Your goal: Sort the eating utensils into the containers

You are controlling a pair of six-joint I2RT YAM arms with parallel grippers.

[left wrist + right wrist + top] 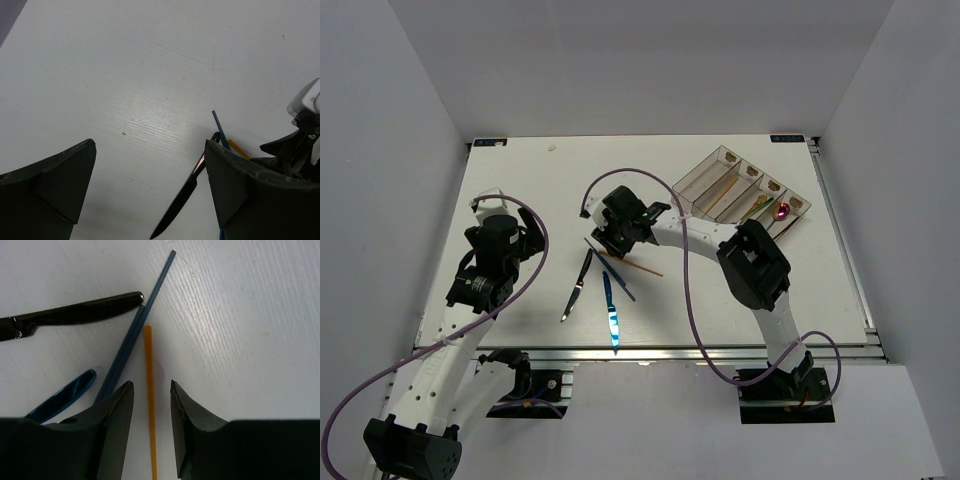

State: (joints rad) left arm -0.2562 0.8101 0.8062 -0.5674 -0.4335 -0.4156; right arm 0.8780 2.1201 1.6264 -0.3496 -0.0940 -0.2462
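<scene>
The clear grey tray [697,178] lies at the back right. It holds gold chopsticks [720,195], a gold piece [761,204] and a purple spoon [782,211]. On the table lie a black knife [578,285] [185,195] [75,312], a blue knife [611,312], blue chopsticks [617,277] [135,335] [220,130] and an orange chopstick [642,267] [149,365] [239,149]. My right gripper [612,240] [151,382] is low over the table, open narrowly astride the orange chopstick without touching it. My left gripper [532,243] [150,144] is open wide and empty, left of the black knife.
A blue utensil handle [65,395] lies beside the right gripper's left finger. The right arm's purple cable [690,290] loops over the table. White walls stand on three sides. Bare table lies to the left and at the back.
</scene>
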